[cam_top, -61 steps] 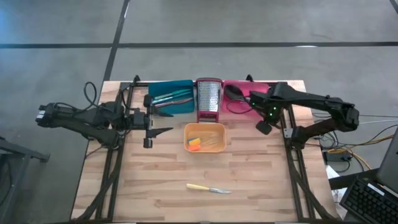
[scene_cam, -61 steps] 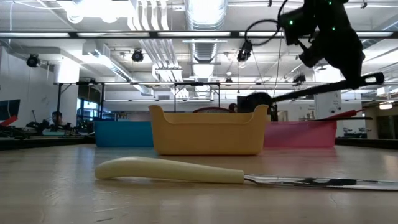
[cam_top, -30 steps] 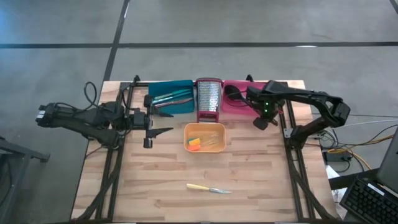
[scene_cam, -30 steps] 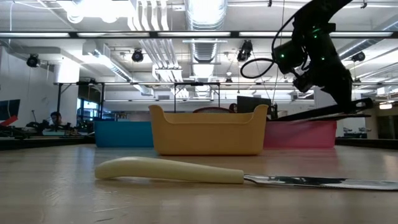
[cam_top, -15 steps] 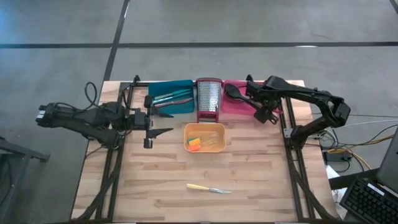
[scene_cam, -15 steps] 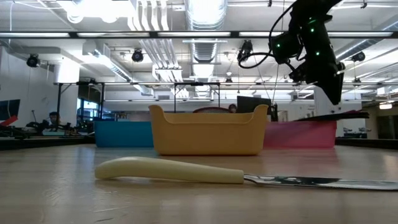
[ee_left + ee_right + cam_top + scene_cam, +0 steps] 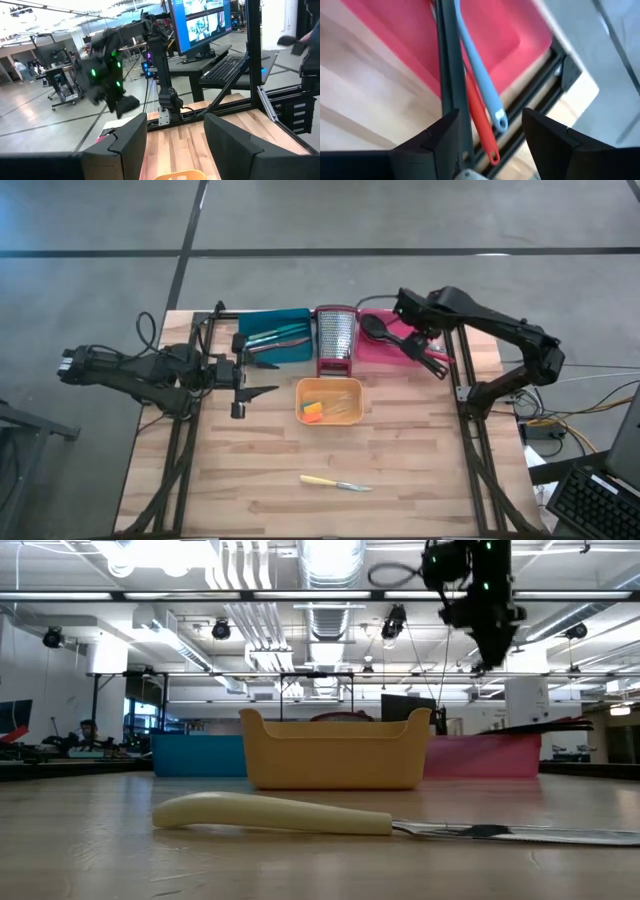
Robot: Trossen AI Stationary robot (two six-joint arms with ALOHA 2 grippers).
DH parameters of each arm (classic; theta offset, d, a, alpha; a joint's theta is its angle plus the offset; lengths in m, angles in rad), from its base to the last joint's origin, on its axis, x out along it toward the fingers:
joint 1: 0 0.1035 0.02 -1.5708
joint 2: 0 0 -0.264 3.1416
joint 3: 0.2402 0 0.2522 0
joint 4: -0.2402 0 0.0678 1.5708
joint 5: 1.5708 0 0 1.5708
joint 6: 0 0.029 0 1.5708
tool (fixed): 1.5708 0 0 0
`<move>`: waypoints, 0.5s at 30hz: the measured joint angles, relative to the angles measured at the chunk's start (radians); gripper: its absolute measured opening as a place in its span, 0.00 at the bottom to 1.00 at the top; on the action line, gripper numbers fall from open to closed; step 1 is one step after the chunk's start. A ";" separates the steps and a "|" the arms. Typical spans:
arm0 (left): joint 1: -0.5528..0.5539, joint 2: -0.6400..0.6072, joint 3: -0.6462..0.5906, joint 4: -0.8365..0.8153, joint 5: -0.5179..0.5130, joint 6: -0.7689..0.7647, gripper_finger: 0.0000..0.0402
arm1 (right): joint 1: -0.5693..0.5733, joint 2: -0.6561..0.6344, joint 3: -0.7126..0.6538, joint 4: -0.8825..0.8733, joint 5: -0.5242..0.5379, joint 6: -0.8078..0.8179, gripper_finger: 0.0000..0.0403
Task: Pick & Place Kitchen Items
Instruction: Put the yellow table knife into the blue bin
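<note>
Closest to the table's [image 7: 420, 470] near edge, a cream-handled knife [image 7: 335, 483] lies flat and alone on the wood, its blade pointing to the right side. Further in, near the middle, sits the orange tray [image 7: 329, 401] with small yellow and orange pieces [image 7: 314, 410] inside. Along the far edge, three things stand in a row: the teal tray [image 7: 272, 337] holding thin colour-handled tools [image 7: 275, 336], the upright steel grater [image 7: 336, 340] on its red base, and the pink tray [image 7: 385, 340]. A long black spoon [image 7: 400, 337] rests in the pink tray, bowl toward the grater, its handle running out over the tray's near right corner. In the right wrist view a blue handle [image 7: 480, 75] and a red handle [image 7: 480, 107] also lie across that tray's rim. The right gripper [image 7: 412, 311] hovers above the pink tray, well clear of the utensils, fingers [image 7: 432, 140] spread with nothing between them. The left gripper [image 7: 243, 372] waits at the left side of the table, just in front of the teal tray, fingers [image 7: 125, 145] parted and empty too.
</note>
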 joint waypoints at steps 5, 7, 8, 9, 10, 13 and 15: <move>0.000 0.000 0.000 0.000 0.000 0.000 0.50 | 0.053 -0.001 0.182 -0.021 0.001 0.034 0.45; 0.000 0.000 0.000 0.000 0.000 0.000 0.50 | 0.085 -0.001 0.253 -0.021 0.001 0.046 0.42; 0.000 0.000 0.000 0.000 0.000 0.000 0.50 | 0.104 -0.001 0.291 -0.021 0.001 0.050 0.41; 0.000 0.000 0.000 0.000 0.000 0.000 0.50 | 0.125 -0.001 0.325 -0.019 0.001 0.053 0.40; 0.000 0.000 0.000 0.000 0.000 0.000 0.50 | 0.149 -0.001 0.357 -0.019 0.001 0.055 0.38; 0.000 0.000 0.000 -0.010 0.001 -0.023 0.50 | 0.222 -0.001 0.444 -0.016 0.007 0.057 0.34; 0.000 0.002 0.000 -0.027 0.019 -0.061 0.50 | 0.275 -0.001 0.496 -0.016 0.034 0.065 0.30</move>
